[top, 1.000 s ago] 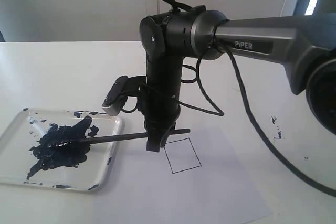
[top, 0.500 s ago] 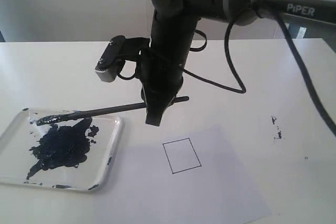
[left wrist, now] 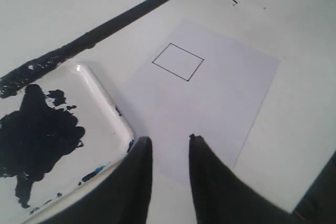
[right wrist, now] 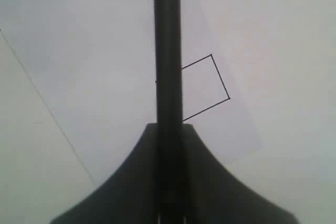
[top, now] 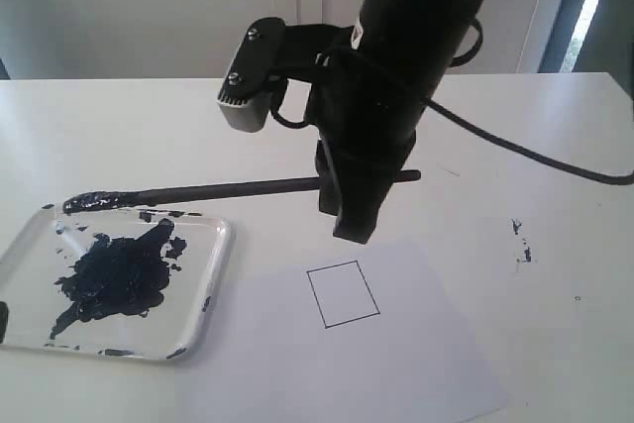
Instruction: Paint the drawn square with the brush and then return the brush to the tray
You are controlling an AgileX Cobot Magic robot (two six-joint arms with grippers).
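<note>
Nearest the ext. cam lay the paper sheet, w/ the drawn square on it, inside white, no paint on it. Your L gripper hung w/ fingers apart, nothing between them, near the sheet's edge on the tray side of the square. The tray sat well apart from the square, toward the L arm's side, paint blob in its middle. Farther back & above the square, your R gripper pointed down, clamped on the brush near its bare end.

Key relation: the brush's long axis ran about level, from the grip out away from the square. So the loaded tip sat about over the tray's far rim, well apart from the square, while the square lay below & just nearer than the grip itself. R arm was nearer the square & held the tool.

My read: tip loaded, painting not begun. Next you'd need to carry the R arm away from the tray & tilt the tip down till the tip, not the grip, was over the square.
</note>
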